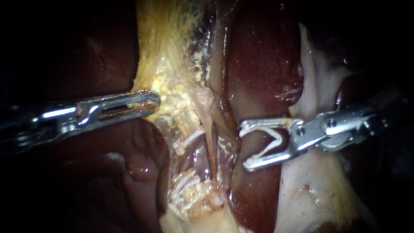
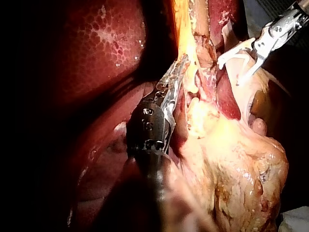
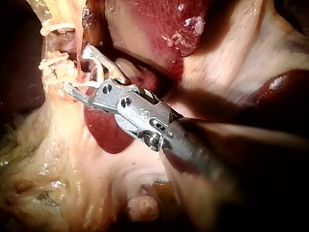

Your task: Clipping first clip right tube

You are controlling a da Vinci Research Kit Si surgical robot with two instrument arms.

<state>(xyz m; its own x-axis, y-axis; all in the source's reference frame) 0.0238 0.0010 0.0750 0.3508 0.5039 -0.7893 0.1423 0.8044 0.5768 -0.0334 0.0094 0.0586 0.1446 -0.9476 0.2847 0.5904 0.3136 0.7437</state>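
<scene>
Reaching from frame right, the right instrument (image 1: 244,146) holds a clip (image 1: 279,140) in spread jaws; the left instrument (image 1: 151,101) clamps yellow tissue (image 1: 172,92).

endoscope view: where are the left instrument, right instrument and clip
left instrument (image 1: 156,102), endoscope view, jaw tips, shut on yellow tissue (image 1: 170,92)
right instrument (image 1: 244,146), endoscope view, midway between jaw tips
clip (image 1: 279,139), endoscope view, white bend between the jaws
</scene>
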